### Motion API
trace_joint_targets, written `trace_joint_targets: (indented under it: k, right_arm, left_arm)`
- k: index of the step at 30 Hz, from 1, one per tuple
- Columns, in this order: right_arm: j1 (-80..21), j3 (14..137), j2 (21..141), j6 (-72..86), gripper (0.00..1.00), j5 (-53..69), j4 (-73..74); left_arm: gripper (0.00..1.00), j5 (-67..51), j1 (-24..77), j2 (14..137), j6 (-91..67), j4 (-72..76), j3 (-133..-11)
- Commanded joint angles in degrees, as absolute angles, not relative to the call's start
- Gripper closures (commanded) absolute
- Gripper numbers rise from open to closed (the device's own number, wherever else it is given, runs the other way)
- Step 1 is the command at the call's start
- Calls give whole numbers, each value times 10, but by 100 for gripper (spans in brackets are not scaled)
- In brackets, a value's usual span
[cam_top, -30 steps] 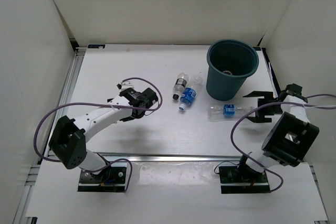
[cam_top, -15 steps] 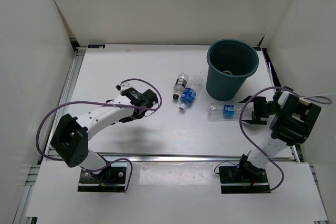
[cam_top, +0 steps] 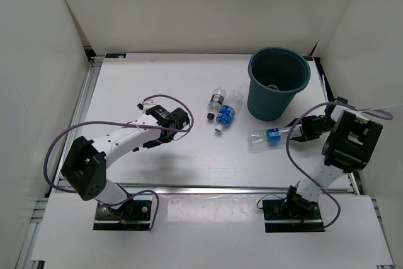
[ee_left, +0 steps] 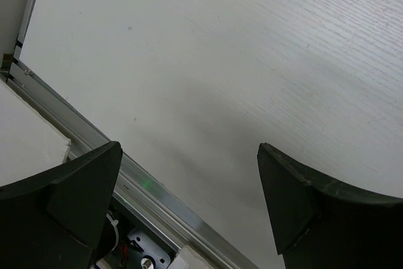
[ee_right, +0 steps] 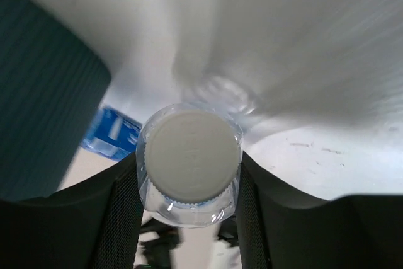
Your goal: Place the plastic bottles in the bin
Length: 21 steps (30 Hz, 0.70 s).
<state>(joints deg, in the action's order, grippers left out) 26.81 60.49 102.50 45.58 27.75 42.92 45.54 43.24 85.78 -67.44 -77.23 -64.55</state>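
Closing in from the right edge, the right gripper (cam_top: 297,131) now clamps the capped neck of one bottle (cam_top: 267,136) just below the single bin (cam_top: 269,106), while a dark-banded bottle (cam_top: 216,101) and a blue-banded bottle (cam_top: 227,114) lie together at centre and the left gripper (cam_top: 179,120) gapes empty.

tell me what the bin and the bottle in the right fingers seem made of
Bin: likely moulded plastic, opaque dark teal, matte, finely ribbed wall. Bottle: thin clear plastic, glossy and see-through. Its cap: probably opaque white plastic, ridged edge.
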Motion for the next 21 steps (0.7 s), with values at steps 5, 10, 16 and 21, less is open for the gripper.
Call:
trace_joint_targets:
  k: [5, 10, 16, 21]
  right_arm:
    - [235, 635, 894, 353, 75, 272, 501]
    - [173, 628, 832, 370, 79, 282, 526]
    - [160, 685, 781, 395, 80, 299, 573]
    - [161, 728, 709, 483, 86, 316, 595]
  left_arm:
    - [0, 448, 431, 875, -681, -782, -665]
    - [0, 448, 431, 900, -665, -776, -684]
    - [0, 454, 431, 900, -648, -776, -690]
    - [0, 460, 431, 900, -635, -776, -690]
